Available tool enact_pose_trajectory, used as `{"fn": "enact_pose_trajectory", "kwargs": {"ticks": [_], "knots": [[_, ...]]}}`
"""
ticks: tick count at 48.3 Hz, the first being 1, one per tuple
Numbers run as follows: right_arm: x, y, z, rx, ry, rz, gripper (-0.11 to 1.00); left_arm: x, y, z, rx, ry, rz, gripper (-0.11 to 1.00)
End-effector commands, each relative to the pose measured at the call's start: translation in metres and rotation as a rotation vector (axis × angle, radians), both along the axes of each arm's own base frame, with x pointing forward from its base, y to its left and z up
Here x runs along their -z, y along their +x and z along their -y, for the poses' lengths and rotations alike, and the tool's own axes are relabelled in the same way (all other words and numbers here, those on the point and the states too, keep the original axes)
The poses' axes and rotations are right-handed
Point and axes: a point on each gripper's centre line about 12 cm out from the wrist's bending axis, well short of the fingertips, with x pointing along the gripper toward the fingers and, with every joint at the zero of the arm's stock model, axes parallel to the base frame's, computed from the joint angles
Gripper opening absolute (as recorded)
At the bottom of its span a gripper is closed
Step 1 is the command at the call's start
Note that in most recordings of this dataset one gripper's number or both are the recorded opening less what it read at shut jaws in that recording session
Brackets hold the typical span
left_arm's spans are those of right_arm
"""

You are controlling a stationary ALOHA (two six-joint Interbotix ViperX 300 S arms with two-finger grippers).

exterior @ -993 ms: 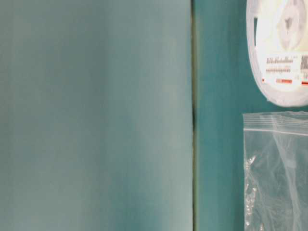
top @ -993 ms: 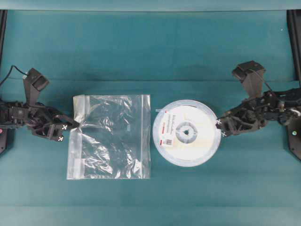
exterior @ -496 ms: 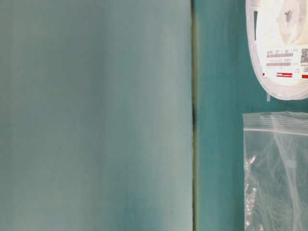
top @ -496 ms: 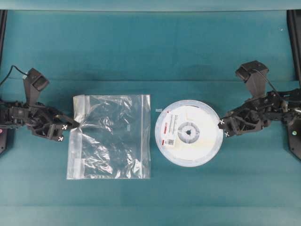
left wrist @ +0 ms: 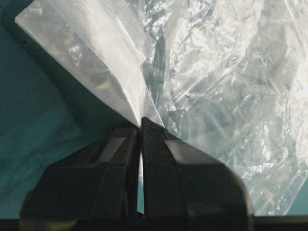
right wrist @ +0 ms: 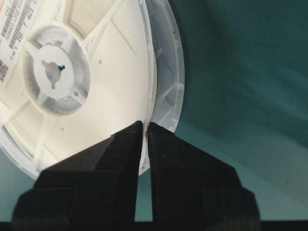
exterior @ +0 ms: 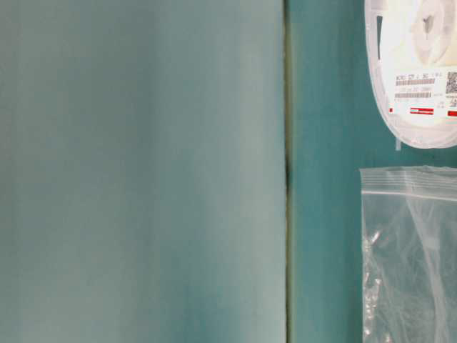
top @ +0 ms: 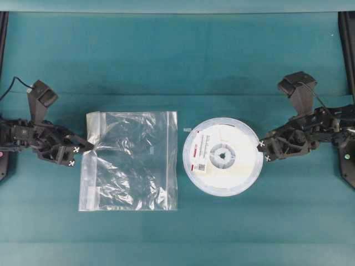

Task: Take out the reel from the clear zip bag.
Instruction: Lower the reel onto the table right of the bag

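Reel (top: pixel 222 157) fully out of clear zip bag (top: pixel 133 162), just right of it on teal counter (top: pixel 177 66), not touching. Right gripper (top: pixel 263 151) jaws clamped on reel's right rim. Left gripper (top: pixel 81 149) jaws pinched on bag's left edge, plastic bunched there.

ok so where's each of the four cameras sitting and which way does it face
Overhead: above the table, looking straight down at the clear zip bag, the reel and both arms.
Table-level: close to the teal surface; shows part of reel and bag, no robot parts.
Left wrist: behind the left gripper, jaws shut on the bag's edge.
Right wrist: behind the right gripper, jaws pinching the reel's rim.
The exterior views share reel and bag lying apart.
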Motion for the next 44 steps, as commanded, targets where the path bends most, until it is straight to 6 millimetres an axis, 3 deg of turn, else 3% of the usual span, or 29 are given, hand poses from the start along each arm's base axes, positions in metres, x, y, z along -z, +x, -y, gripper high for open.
{"fn": "enact_pose_trajectory", "kwargs": {"ticks": [1, 9, 12, 16, 25, 28, 44], "knots": [[-0.0036, 0.0033, -0.0001, 0.005, 0.0, 0.019, 0.07, 0.0005, 0.0006, 0.0004, 0.006, 0.003, -0.005, -0.01], [-0.0043, 0.0042, 0.0004, 0.008, -0.003, 0.029, 0.07, 0.0005, 0.0006, 0.0004, 0.006, 0.003, -0.005, -0.01], [-0.0045, 0.0045, 0.0005, 0.013, -0.001, 0.032, 0.11, 0.0002, 0.0012, 0.0004, 0.006, 0.003, -0.003, -0.01], [-0.0041, 0.004, 0.0005, 0.028, 0.009, 0.031, 0.29, 0.0002, 0.0012, 0.0004, 0.006, 0.003, -0.003, -0.01], [-0.0055, 0.005, -0.0005, 0.027, 0.009, 0.039, 0.82, -0.0007, 0.0028, 0.0002, 0.006, 0.004, 0.001, -0.01], [-0.007, 0.0061, -0.0008, 0.018, 0.001, 0.049, 0.92, -0.0007, 0.0028, 0.0002, 0.006, 0.004, 0.001, -0.01], [-0.0125, 0.0086, -0.0008, 0.01, -0.014, 0.085, 0.94, -0.002, 0.0025, 0.0003, 0.04, 0.039, 0.007, -0.01]]}}
